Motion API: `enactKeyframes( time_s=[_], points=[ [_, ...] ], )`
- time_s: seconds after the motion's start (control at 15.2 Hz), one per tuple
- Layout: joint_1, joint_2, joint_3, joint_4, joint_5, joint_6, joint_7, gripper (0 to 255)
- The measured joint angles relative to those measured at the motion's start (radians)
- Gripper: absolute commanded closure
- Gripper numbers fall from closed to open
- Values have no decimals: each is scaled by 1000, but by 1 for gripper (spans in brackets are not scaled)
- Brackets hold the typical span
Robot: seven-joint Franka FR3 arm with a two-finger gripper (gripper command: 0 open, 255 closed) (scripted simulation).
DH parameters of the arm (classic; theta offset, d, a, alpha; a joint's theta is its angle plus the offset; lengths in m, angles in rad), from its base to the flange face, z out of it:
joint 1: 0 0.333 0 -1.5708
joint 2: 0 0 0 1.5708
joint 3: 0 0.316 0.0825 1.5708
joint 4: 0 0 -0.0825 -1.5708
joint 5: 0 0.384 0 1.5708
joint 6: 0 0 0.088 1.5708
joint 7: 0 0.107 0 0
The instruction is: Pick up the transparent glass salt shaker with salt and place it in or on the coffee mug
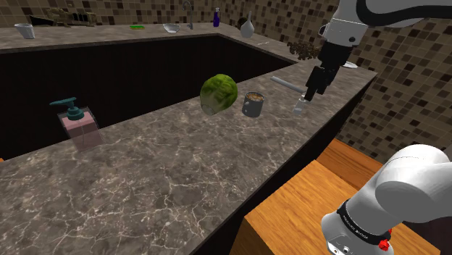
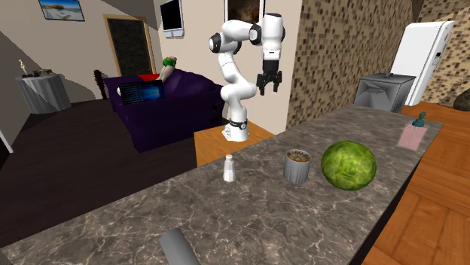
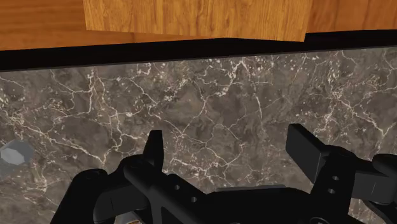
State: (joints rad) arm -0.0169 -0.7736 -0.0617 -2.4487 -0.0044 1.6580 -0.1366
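The salt shaker is a small clear bottle with a pale cap, upright on the dark marble counter near its edge. In the second exterior view the shaker stands a short way left of the grey coffee mug, which has brownish contents. In the shoulder view the mug sits left of the shaker. My black gripper hangs open above the counter, just up and right of the shaker. In the wrist view the gripper frames bare marble, and the shaker's cap lies well outside one finger.
A large green round vegetable lies beside the mug. A pink soap dispenser stands farther along the counter. A grey cylinder lies behind the shaker. A wooden surface sits below the counter edge by the stand.
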Motion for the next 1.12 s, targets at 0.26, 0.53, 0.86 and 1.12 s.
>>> enactKeyframes(
  time_s=[0.26,0.53,0.86,1.12],
  points=[
    [-17,37,-41,2,-30,34,-45,0],
    [-39,129,-104,18,-69,111,-113,0],
    [-64,270,-193,75,-106,201,-213,0],
    [-75,399,-258,144,-111,266,-291,0]
  ],
)
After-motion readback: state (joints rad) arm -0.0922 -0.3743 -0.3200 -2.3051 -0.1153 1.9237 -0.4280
